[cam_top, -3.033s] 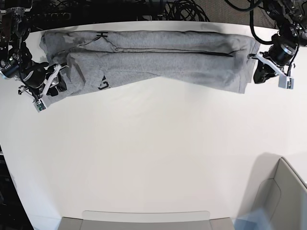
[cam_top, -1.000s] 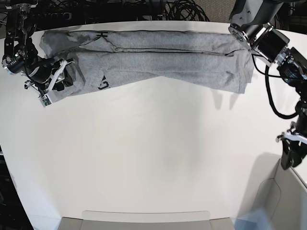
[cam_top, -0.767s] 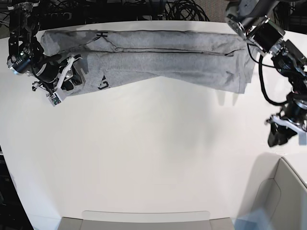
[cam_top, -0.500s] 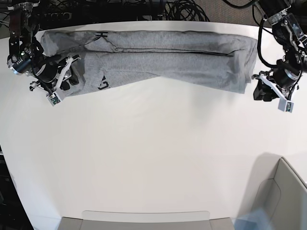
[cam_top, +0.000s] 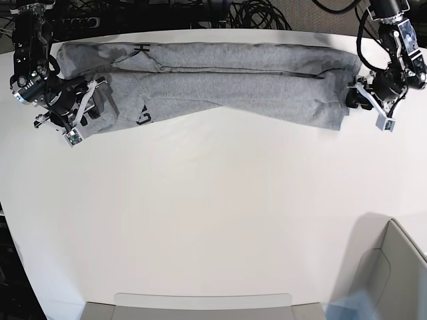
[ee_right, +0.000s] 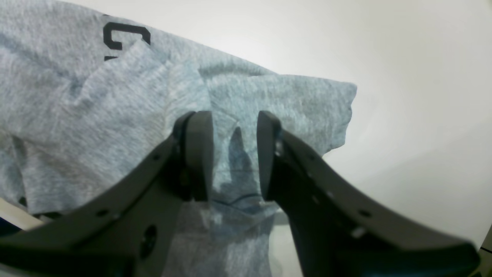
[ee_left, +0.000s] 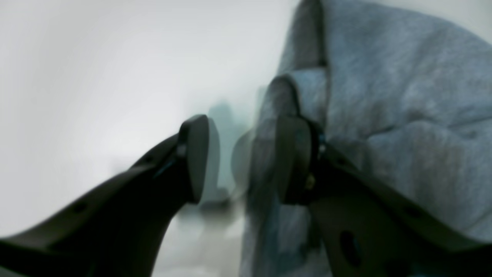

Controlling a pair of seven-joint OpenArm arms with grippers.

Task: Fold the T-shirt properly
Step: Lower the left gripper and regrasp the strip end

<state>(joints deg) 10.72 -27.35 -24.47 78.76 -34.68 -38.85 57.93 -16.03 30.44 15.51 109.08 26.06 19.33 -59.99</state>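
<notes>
**A:** What's around you?

**B:** A white table fills most of the base view, with a tangle of black cables behind its far edge and a pale grey bin at the near corner. The T-shirt lies along the far side as a long grey band, folded lengthwise, with my two arms at its two ends.

**A:** Your right fingers?

**B:** My right gripper hangs over one end of the shirt with a clear gap between its jaws; they are parted and clamp nothing. Grey cloth lies under and between my fingertips. Beyond the left fingertip there is black lettering on the fabric. Past the right fingertip the cloth ends in a loose corner, then bare table.

**A:** And the left?

**B:** My left gripper is at the other end. That view is blurred. Its jaws stand apart. One finger is over the rolled edge of the shirt, the other over bare table, and the shirt's edge falls in the gap between them. I cannot tell whether the fabric touches either pad.
</notes>
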